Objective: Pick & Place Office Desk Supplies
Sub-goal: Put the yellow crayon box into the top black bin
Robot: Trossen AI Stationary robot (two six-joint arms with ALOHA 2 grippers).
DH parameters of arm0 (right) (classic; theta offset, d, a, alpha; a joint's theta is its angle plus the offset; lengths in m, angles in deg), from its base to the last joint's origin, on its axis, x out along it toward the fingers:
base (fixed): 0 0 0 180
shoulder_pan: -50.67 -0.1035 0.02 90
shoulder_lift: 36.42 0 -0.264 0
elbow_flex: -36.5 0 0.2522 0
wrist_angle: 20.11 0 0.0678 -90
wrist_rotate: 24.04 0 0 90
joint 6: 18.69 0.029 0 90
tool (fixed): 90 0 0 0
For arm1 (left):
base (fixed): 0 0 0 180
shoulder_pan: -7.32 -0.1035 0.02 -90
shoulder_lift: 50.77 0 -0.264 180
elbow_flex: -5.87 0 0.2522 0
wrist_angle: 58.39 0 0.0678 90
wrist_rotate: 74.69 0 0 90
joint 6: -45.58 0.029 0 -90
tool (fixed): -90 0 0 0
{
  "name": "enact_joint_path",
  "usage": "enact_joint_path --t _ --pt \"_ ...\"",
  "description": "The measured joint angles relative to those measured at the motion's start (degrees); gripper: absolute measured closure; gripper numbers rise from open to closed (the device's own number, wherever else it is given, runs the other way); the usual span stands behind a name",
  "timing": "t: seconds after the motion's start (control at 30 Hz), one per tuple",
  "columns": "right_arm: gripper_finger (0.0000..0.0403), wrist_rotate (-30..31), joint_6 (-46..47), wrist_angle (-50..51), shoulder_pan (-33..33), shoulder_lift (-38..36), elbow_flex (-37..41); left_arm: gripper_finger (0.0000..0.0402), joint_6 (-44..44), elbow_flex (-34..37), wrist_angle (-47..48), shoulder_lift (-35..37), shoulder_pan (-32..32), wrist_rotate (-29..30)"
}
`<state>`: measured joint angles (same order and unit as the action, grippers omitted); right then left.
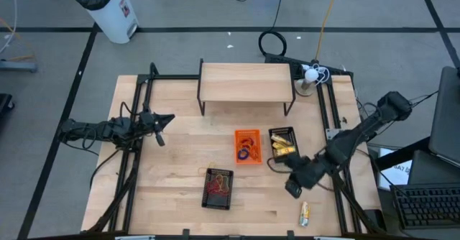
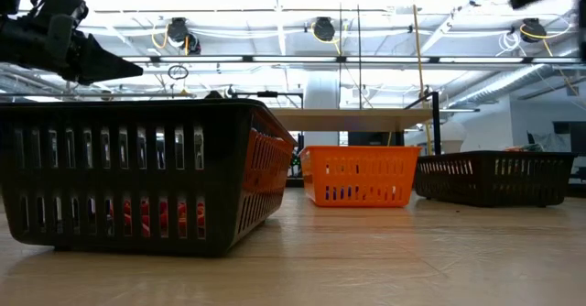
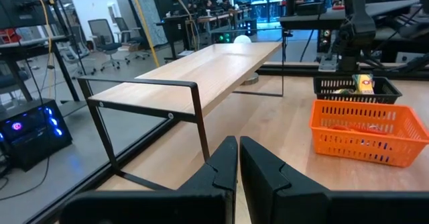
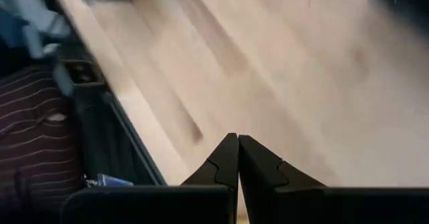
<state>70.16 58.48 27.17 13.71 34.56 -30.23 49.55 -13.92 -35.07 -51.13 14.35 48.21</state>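
Dark R hand (image 1: 293, 189) low, shut, L hand (image 1: 159, 130) raised

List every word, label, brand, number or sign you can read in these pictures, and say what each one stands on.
None can be read.
White bin: a label on its side, too small to read.
Yellow packet lying on the table: printing too small to read.
Yellow packets in the black basket: markings blurred.
Orange basket and near black basket: no lettering seen.
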Motion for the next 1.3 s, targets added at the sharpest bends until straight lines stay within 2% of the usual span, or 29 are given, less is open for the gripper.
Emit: enact_joint_path --t 0.1,0.23,0.3,0.4,0.53,0.77,0.9,1.07,1.3 --pt "0.0403 -0.2 12.1 0.9 -4.0 3.3 0.0 0.0380 -0.2 0.0 0.0 0.0 0.0 0.0" --pt "0.0403 -4.9 26.5 0.0 -8.7 7.5 0.0 0.0380 0.1 0.0 0.0 0.0 0.0 0.0" --pt "0.0403 -7.6 32.2 -1.8 -11.1 9.2 0.0 0.0380 0.0 0.0 0.0 0.0 0.0 0.0" --pt "0.0403 -7.5 38.9 -6.3 -14.5 10.8 0.0 0.0380 0.0 0.0 0.0 0.0 0.0 0.0" --pt "0.0403 -4.6 44.1 -7.7 -18.5 12.7 -3.0 0.0380 0.2 0.0 0.0 0.0 0.0 -0.5" --pt "0.0403 -4.2 47.9 9.8 -21.7 15.9 -11.5 0.0380 0.3 0.0 0.0 0.0 0.0 -2.0" --pt "0.0396 -3.9 46.9 11.5 -21.2 17.8 -10.5 0.0380 0.3 0.0 0.0 0.0 0.0 -2.0" --pt "0.0341 -2.7 45.1 8.9 -20.7 19.8 -10.0 0.0380 0.3 0.0 0.0 0.0 0.0 -2.0" --pt "0.0204 -4.6 47.8 8.4 -20.0 20.0 -10.0 0.0380 0.3 0.0 0.0 0.0 0.0 -1.9"
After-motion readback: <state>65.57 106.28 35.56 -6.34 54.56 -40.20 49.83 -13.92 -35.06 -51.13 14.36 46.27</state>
